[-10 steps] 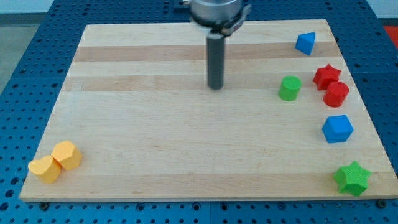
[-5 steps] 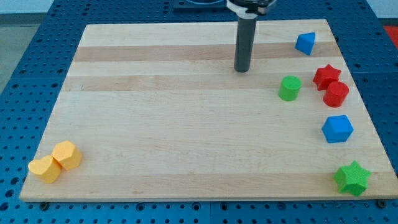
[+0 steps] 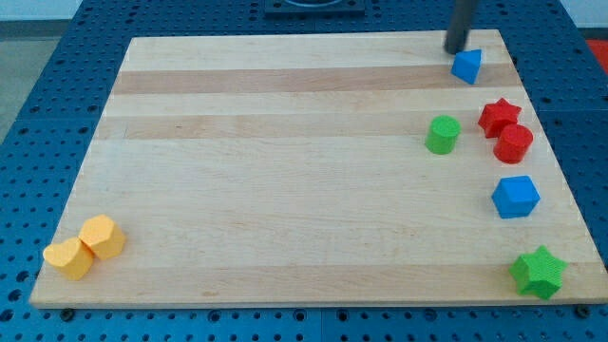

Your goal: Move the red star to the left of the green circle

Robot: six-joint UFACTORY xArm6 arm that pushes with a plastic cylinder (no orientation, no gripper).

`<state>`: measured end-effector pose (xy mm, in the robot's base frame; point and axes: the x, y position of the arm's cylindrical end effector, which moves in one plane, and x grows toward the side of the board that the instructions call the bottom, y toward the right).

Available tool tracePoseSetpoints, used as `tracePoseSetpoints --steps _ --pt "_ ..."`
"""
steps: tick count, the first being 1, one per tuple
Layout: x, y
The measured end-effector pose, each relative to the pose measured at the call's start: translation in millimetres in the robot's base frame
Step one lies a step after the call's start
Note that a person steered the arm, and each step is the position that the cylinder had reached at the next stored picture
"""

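Observation:
The red star (image 3: 497, 116) lies near the board's right edge, touching a red circle (image 3: 514, 144) just below it. The green circle (image 3: 443, 135) sits to the star's left, a small gap between them. My tip (image 3: 457, 50) is at the view's top right, just above and left of a small blue block (image 3: 466, 66). It is well above the red star and the green circle and touches neither.
A blue block (image 3: 516, 197) and a green star (image 3: 539, 272) lie along the right edge of the wooden board (image 3: 285, 190). Two yellow blocks (image 3: 85, 246) sit together at the bottom left corner.
My tip has moved from the board's upper middle toward the view's top right, ending next to the small blue block. No block has moved.

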<state>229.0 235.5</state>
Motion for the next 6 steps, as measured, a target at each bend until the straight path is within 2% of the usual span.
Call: tracePoseSetpoints --steps 3,4,5,6 --pt "-13.3 4.4" --pt "26.4 67.0" --pt "28.0 70.8" --pt "66.6 86.2"
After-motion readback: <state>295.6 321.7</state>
